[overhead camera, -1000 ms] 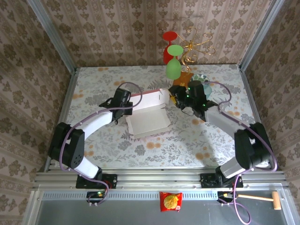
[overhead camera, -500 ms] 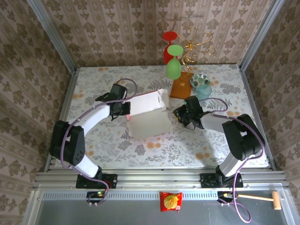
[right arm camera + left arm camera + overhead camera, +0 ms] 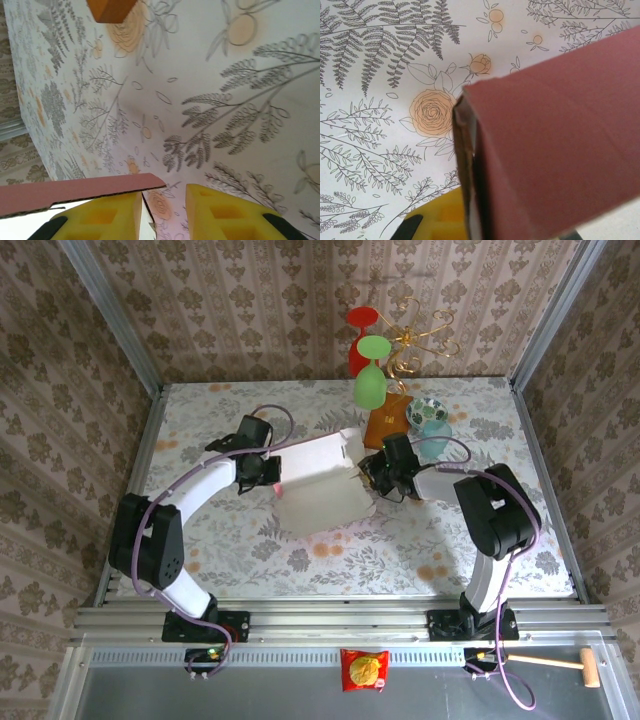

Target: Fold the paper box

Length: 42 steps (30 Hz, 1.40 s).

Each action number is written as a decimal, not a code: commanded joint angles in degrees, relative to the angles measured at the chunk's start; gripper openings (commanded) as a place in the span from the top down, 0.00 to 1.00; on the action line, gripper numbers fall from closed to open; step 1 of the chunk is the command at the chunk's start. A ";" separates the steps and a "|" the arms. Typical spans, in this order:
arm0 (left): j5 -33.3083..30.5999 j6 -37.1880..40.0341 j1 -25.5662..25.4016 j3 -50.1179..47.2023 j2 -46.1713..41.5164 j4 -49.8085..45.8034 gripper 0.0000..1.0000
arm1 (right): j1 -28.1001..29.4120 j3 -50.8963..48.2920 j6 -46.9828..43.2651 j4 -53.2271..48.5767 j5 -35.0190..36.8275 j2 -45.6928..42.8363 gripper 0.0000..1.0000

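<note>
**Flap open, both pincers at the box**

Since a second ago the back flap of the paper box (image 3: 318, 490) has stayed open behind its tray. My right pincer (image 3: 368, 472) has come in to the box's right edge. The box lies in the middle of the desk (image 3: 200, 420). My left pincer (image 3: 268, 476) is closed tight on its left edge. The right one stands a little open and grips nothing; the pink cardboard edge is just beside one finger. Behind lies an orange booklet (image 3: 384, 427), and farther back a green glass (image 3: 370, 386).
</note>
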 commanded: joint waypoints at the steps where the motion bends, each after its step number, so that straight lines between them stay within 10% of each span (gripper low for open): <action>1: 1.48 -1.24 0.43 1.78 0.42 -1.08 1.00 | 0.84 1.86 -0.59 -0.58 1.60 1.37 0.70; 42: 3.02 -0.35 0.16 4.47 2.75 -1.68 1.00 | 5.66 18.93 -22.76 -21.54 -1.65 4.11 0.76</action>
